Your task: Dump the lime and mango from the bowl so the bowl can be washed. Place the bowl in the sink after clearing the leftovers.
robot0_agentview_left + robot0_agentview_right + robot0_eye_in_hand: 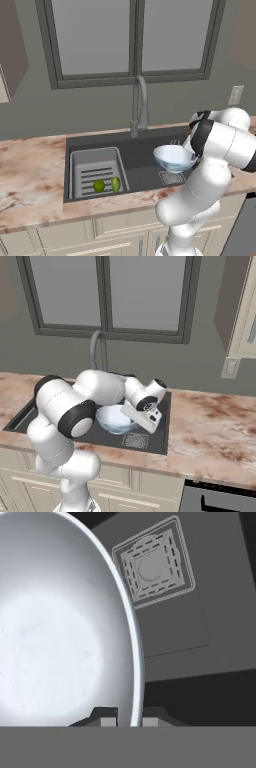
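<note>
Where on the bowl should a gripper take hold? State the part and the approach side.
Grip the bowl by its thin rim, one finger inside and one outside the wall. The gripper is shut on it that way, coming from its right side over the sink. The body is probably too wide to span.

Sink [145, 150] floor around the drain [152, 564] lies open; faucet [140, 105] stands behind, slotted tray [95, 167] to the left.
</note>
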Controlling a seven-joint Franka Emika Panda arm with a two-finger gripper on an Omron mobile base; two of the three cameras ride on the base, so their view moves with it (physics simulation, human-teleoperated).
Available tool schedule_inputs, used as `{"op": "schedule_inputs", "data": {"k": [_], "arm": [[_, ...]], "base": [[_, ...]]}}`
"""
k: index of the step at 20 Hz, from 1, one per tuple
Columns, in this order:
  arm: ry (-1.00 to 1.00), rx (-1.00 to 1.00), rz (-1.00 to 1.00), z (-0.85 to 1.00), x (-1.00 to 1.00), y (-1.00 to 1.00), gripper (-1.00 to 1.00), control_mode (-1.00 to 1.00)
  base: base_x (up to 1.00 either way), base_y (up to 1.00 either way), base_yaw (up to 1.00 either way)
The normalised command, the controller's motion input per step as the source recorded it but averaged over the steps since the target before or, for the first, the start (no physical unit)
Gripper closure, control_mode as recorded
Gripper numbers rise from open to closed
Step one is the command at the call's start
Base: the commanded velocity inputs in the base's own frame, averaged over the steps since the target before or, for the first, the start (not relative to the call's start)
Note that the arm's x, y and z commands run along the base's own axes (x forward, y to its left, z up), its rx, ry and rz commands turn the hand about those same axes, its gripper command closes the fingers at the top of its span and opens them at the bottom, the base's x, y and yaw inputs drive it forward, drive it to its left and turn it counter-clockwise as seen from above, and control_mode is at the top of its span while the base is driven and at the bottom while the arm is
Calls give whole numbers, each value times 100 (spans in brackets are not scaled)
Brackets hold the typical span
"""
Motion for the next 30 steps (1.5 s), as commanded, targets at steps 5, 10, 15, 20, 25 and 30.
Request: {"op": "schedule_inputs", "data": {"k": [5,10,15,20,25,30], "arm": [[-3,-6,0,-47,11,0,100,-100],[-1,-7,0,-46,1,0,100,-100],[-3,-10,0,-39,18,0,100,-100],[-7,-7,-2,-28,38,0,100,-100],[-2,-9,-2,-57,28,0,100,-100],[0,-6,0,-45,9,0,100,-100]], "base": [[0,0,0],[0,0,0],[0,0,0],[0,0,0],[0,0,0],[0,0,0]]}}
